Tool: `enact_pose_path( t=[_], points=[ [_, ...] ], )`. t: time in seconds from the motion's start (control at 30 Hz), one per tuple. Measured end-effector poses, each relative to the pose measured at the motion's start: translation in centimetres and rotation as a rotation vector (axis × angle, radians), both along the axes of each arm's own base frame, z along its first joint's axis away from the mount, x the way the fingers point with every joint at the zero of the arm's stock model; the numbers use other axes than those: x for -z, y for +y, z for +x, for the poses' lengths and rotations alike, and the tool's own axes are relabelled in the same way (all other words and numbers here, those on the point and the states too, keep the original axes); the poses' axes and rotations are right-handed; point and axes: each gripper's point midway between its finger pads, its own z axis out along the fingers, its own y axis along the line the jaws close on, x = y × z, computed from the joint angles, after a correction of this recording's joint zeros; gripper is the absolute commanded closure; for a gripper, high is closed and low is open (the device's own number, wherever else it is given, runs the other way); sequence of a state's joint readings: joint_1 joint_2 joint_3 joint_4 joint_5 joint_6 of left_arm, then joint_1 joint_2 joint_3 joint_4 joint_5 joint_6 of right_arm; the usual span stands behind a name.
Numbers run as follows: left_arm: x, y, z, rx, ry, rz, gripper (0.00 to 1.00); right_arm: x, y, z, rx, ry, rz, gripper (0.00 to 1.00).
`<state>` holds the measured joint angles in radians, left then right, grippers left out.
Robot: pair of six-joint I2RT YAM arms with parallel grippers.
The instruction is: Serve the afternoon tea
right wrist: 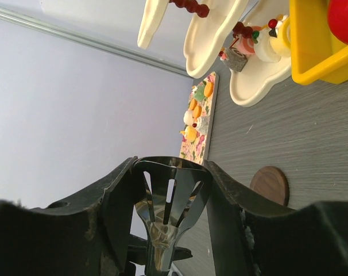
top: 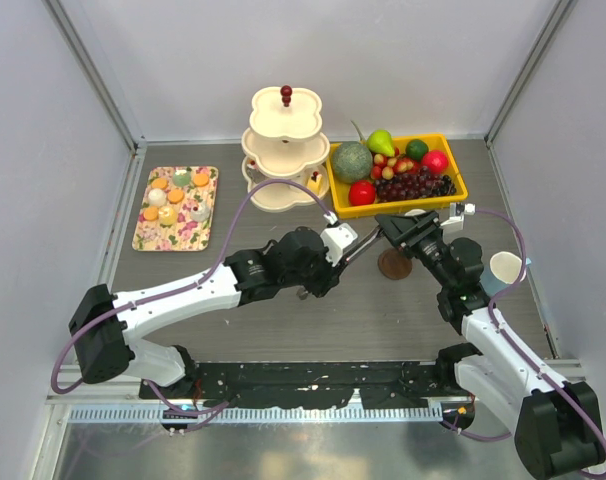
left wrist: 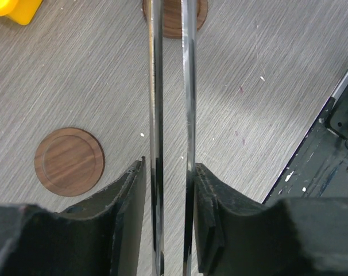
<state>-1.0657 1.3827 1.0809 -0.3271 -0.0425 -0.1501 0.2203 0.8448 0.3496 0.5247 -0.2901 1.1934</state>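
- From above, your left gripper (top: 351,250) reaches to mid-table and is open around a pair of metal tongs (top: 371,240).
- Your right gripper (top: 391,228) meets it from the other side, its fingers closed against the tongs' far end, so the tool hangs between the two arms.
- A wooden coaster (top: 393,263) lies on the table just beside the tongs.
- The sweets (top: 173,200) sit on a flowered tray (top: 178,240) well apart to the left. A few more pieces (top: 314,186) rest on the lowest tier of the cream three-tier stand (top: 273,115).
- A white mug (top: 505,267) stands near the right edge, beside your right forearm.
- A yellow tray (top: 448,195) of fruit stands just beyond both grippers.
- In the left wrist view, the pads stand clear of both steel arms of the tongs (left wrist: 155,86) on either side, so the left gripper (left wrist: 169,167) is not grasping them.
- The coaster (left wrist: 69,161) lies to the left. A second coaster (left wrist: 175,20) lies partly hidden behind the steel arms.
- In the right wrist view, the slotted tongs head (right wrist: 157,201) sits wedged between the fingers of the right gripper (right wrist: 171,163), touching both.
- Beyond it you see the coaster (right wrist: 270,185), the flowered tray (right wrist: 198,146) with its sweets (right wrist: 192,118), and the stand (right wrist: 251,86) carrying small cakes.
- The yellow tray (right wrist: 312,63) holds a red apple (right wrist: 343,17).
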Motion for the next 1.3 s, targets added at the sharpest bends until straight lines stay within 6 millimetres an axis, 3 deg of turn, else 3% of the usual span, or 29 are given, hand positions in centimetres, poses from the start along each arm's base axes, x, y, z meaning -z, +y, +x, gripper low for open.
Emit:
enact_pose_path(
  t=[0.13, 0.5, 0.77, 1.07, 1.3],
  points=[
    [-0.1, 0.0, 0.2, 0.000, -0.010, 0.003, 0.41, 0.2, 0.1, -0.1, -0.008, 0.009, 0.000, 0.69],
    [-1.2, -1.4, 1.2, 0.003, 0.028, -0.077, 0.44, 0.5, 0.5, -0.3, -0.036, 0.042, 0.026, 0.70],
    [-1.5, -1.6, 1.3, 0.012, 0.071, -0.118, 0.58, 0.6, 0.6, -0.3, -0.044, 0.050, 0.032, 0.70],
    [-1.4, -1.6, 1.2, 0.015, 0.074, -0.114, 0.48, 0.9, 0.8, -0.2, -0.049, 0.066, 0.043, 0.70],
    [-1.3, -1.4, 1.3, 0.009, 0.071, -0.108, 0.50, 0.7, 0.7, 0.0, -0.050, 0.068, 0.063, 0.70]
  ],
)
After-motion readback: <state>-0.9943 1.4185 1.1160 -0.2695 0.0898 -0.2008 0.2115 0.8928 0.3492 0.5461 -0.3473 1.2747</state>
